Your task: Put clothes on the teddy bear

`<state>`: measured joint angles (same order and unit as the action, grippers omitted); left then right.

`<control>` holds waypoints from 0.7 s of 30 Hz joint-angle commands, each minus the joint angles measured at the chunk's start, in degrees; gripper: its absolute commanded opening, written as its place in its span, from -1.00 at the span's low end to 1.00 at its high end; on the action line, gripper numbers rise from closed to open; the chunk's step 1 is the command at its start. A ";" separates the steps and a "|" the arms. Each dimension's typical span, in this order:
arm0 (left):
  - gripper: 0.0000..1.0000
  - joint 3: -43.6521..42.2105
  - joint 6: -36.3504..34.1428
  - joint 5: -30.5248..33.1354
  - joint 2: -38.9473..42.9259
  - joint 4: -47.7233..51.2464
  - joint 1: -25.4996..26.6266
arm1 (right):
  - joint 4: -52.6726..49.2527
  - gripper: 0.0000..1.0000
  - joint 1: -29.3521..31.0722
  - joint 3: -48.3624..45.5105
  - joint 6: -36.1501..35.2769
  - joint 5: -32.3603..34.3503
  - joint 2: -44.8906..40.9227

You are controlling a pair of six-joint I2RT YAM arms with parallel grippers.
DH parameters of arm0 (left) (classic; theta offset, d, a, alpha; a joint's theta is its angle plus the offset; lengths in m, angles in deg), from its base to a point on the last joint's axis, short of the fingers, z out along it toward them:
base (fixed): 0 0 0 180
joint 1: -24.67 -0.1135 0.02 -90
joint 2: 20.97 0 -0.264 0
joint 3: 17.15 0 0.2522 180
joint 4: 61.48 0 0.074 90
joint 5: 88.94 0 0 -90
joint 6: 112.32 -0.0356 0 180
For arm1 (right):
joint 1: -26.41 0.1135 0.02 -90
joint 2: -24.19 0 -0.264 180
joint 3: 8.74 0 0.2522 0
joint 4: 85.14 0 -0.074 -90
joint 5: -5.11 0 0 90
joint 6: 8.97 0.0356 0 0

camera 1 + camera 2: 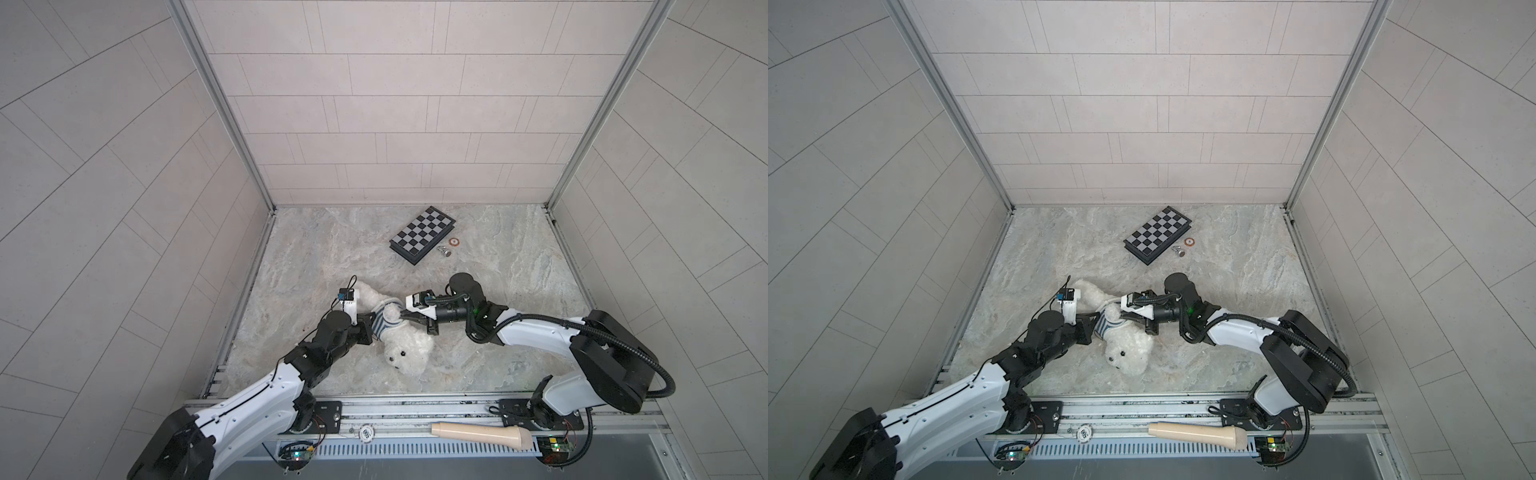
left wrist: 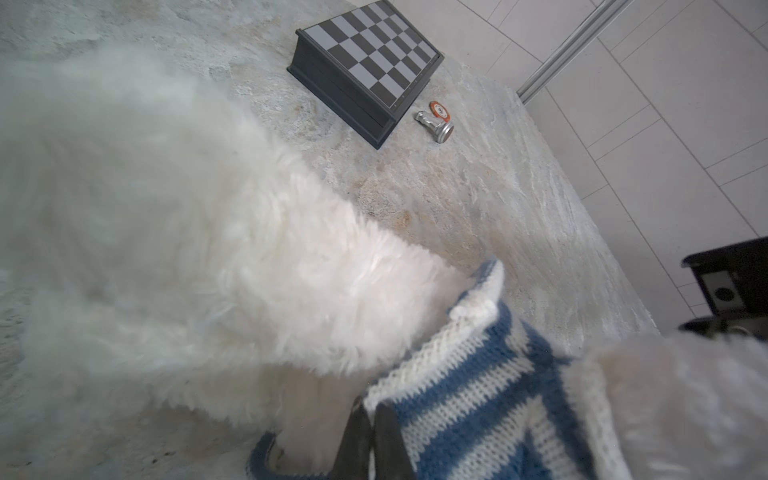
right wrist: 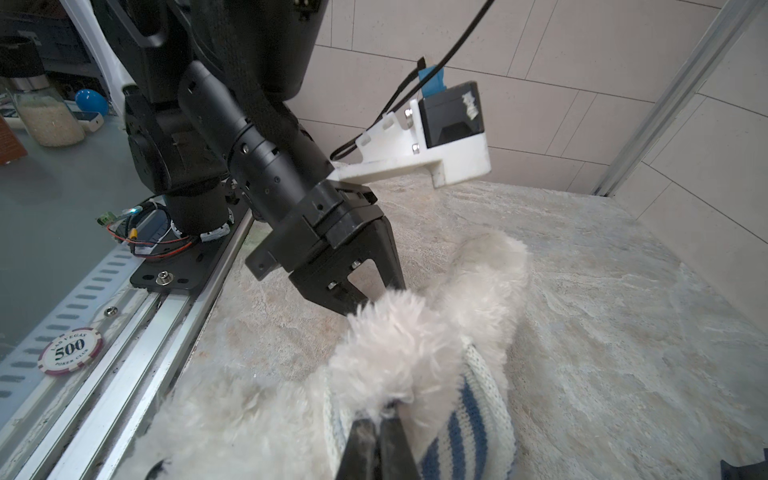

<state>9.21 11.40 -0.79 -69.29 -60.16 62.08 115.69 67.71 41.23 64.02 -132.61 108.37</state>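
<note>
Shirt half-on bear, left gripper clamped on its edge and right gripper on bear's paw; next, draw edge down bear's torso.

1 teddy bear, 1 striped shirt, 1 chessboard, 1 chess piece, 2 poker chips

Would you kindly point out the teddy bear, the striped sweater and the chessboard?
teddy bear (image 1: 409,353): in a top view, on its head.
striped sweater (image 2: 469,399): in the left wrist view, on its knit stripes.
chessboard (image 1: 422,234): in a top view, middle of its checkered top.
</note>
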 commanded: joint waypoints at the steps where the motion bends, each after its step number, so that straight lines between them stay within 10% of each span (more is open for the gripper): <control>1: -1.00 0.96 -1.35 5.35 -1.60 7.05 -0.93 | 9.61 -1.00 -0.43 -0.30 3.43 -3.73 -2.22; 11: -1.00 0.51 -2.32 4.61 -1.18 6.93 -0.85 | 22.21 -1.00 -1.04 -1.32 11.18 -2.21 -0.09; 21: -1.00 -0.57 -4.13 -4.91 7.27 3.71 -0.32 | 12.11 -1.00 -1.04 3.49 9.87 1.14 1.05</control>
<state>9.64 9.10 -2.60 -63.38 -58.53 62.06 128.46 66.88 42.08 75.34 -132.02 110.14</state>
